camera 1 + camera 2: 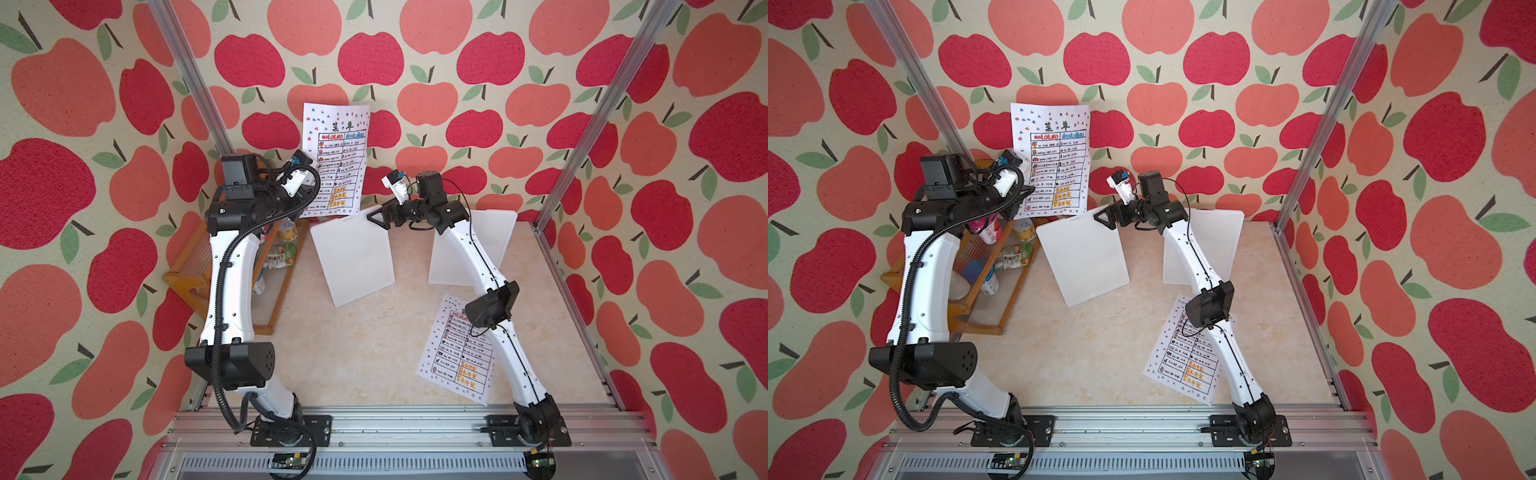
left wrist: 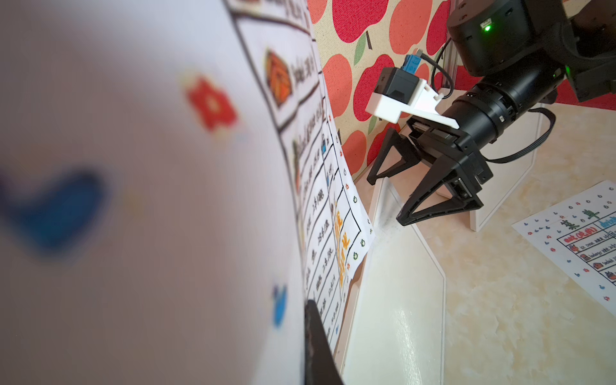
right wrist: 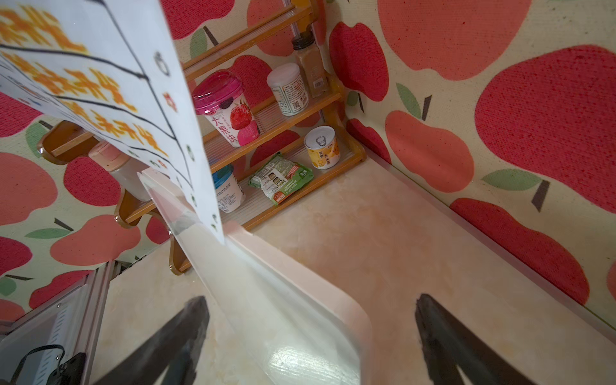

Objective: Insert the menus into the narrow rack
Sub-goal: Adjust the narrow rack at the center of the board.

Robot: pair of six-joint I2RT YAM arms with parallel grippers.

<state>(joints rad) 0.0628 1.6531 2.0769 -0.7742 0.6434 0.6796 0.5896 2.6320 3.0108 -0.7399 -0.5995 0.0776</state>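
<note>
My left gripper clamps one menu upright, lower edge at the rack slot for entry. My right gripper, spread wide, straddles the rack's corner, likely to steady it; the second menu lies on the table.

Menu corner at rack rim

Both arms are white curved shells joined by black motor housings. The left arm carries a ribbed black cable conduit; the right arm has a thin black cable clipped along it. Each wrist bears a white camera bracket with a blue plug. The right tool has black triangular open-frame fingers. Black screwed plates anchor both bases.
</note>
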